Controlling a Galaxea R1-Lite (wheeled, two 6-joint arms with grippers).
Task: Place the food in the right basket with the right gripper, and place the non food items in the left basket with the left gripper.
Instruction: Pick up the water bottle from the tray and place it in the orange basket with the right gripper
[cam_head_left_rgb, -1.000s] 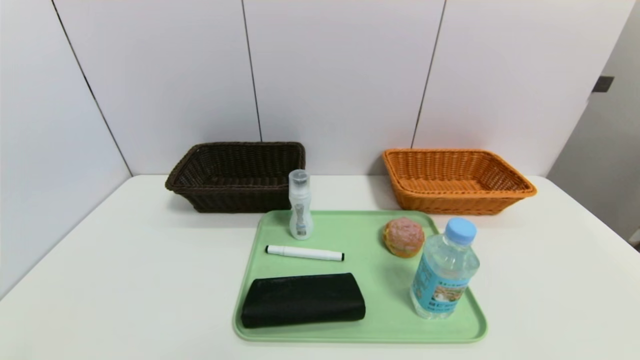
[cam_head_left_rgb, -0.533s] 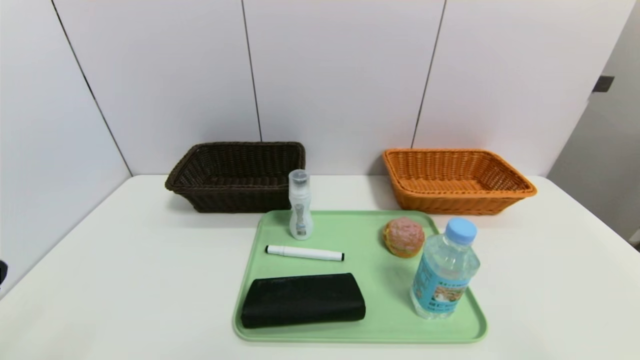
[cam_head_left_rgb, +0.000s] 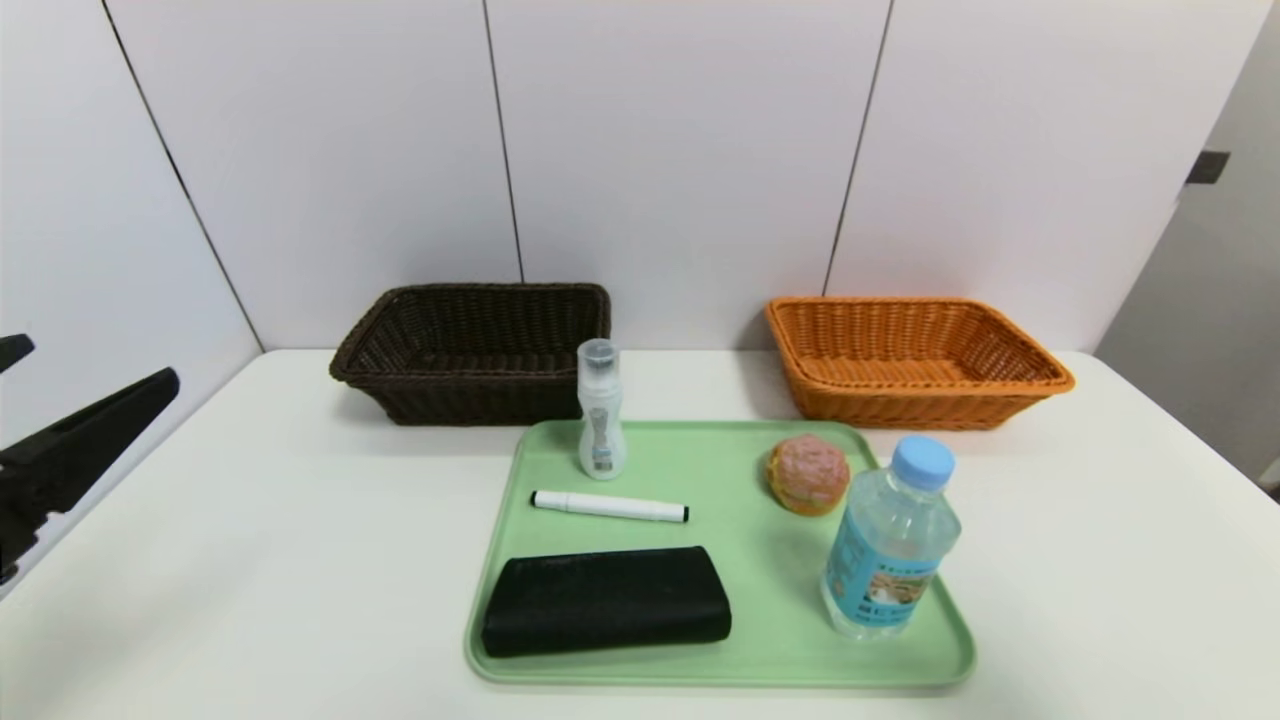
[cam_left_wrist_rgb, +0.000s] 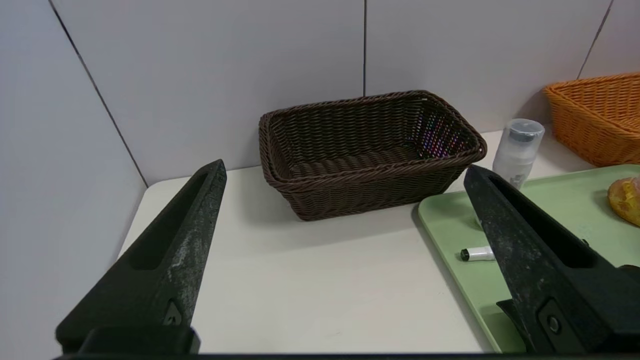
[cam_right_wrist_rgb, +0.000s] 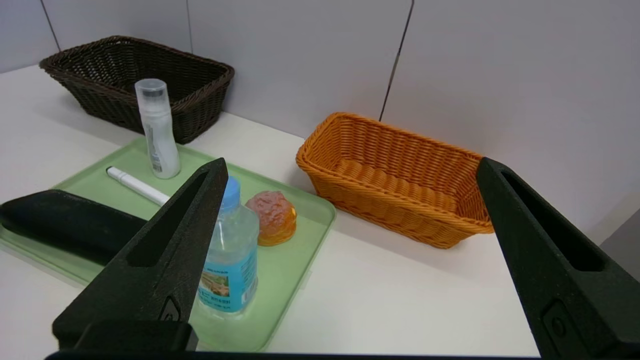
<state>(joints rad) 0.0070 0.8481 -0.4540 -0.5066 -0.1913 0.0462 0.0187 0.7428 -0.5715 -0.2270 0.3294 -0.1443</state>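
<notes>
Entering at the left edge of the head view, the left claw (cam_left_wrist_rgb: 344, 167) now hangs over the counter's (cam_head_left_rgb: 300, 560) left edge; one second earlier it was out of that view. Its fingers are spread, gripping nothing. The right claw (cam_right_wrist_rgb: 352, 162), seen through its own wrist camera alone, is likewise spread. The dark basket (cam_head_left_rgb: 470, 400) stands near the counter's far left corner, the orange basket (cam_head_left_rgb: 900, 405) near the far right corner; both are empty. The tray (cam_head_left_rgb: 740, 660) holds the clear-capped bottle (cam_head_left_rgb: 602, 430), marker (cam_head_left_rgb: 610, 506), black case (cam_head_left_rgb: 607, 600), bun (cam_head_left_rgb: 808, 475) and water bottle (cam_head_left_rgb: 888, 560). The left claw is cut off in the head view; its wrist view partly hides the marker.
</notes>
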